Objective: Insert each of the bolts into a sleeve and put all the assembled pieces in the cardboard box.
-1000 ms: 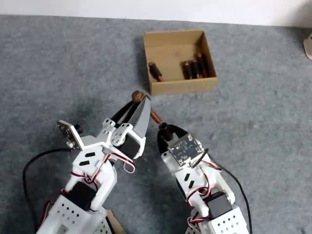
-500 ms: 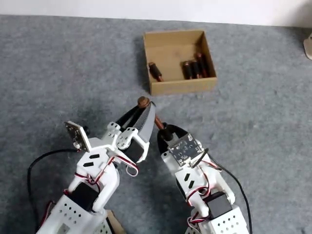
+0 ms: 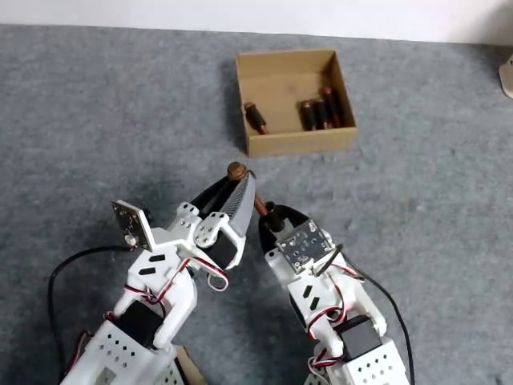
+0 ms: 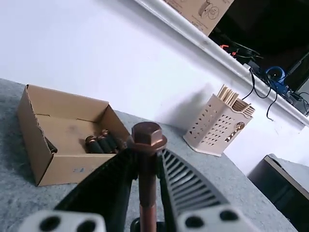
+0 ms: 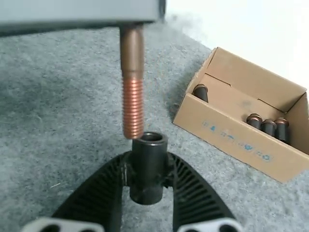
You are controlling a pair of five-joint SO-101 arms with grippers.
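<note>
My left gripper is shut on a copper bolt, head up, shaft pointing down. The bolt's threaded tip hangs at the rim of a black sleeve, slightly to one side of its bore. My right gripper is shut on that sleeve, holding it upright. In the high view the bolt head and sleeve sit mid-table, just below the cardboard box. Several assembled pieces lie inside the box, with one more apart at its left.
A pale perforated holder with sticks stands on the grey carpet beyond the box, by the white wall. A small pale object sits at the far right edge of the high view.
The left arm carried the bolt down and to the right, bringing its tip from above-left of the sleeve to the sleeve's mouth. The right arm stayed still.
</note>
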